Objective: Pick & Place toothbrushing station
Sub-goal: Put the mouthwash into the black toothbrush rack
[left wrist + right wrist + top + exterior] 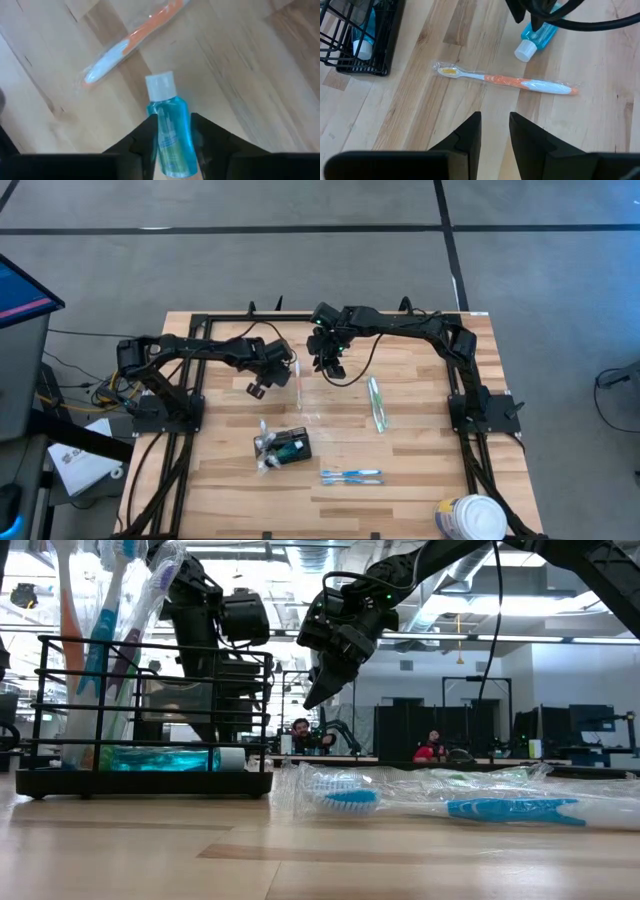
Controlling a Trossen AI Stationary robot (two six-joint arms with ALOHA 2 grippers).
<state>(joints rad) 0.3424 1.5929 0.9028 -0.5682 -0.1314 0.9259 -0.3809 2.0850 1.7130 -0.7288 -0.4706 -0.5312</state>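
Note:
The toothbrushing station (290, 446) is a black wire holder standing on the table's near middle, with toothbrushes and a blue bottle inside; it also shows in the low view (150, 780) and the right wrist view (362, 70). My left gripper (256, 388) hovers above the table left of centre, partly open and empty, above a small blue bottle (169, 132) with a white cap. My right gripper (333, 368) hangs at the far middle, pointing down, narrowly open and empty (495, 117). A wrapped orange toothbrush (505, 80) lies flat on the table between the two grippers. My left gripper holds nothing between its two fingers. The fingers are above the bottle, and the white cap (161, 86) sticks out past the fingertips. The fingers slant down toward the table. The bottle lies on the table.
A wrapped green toothbrush (376, 402) lies right of centre. Wrapped blue toothbrushes (350, 475) lie near the front edge, close in the low view (450, 802). A white round tub (470, 518) stands at the near right corner. Black frame rails run along the table's left and right sides.

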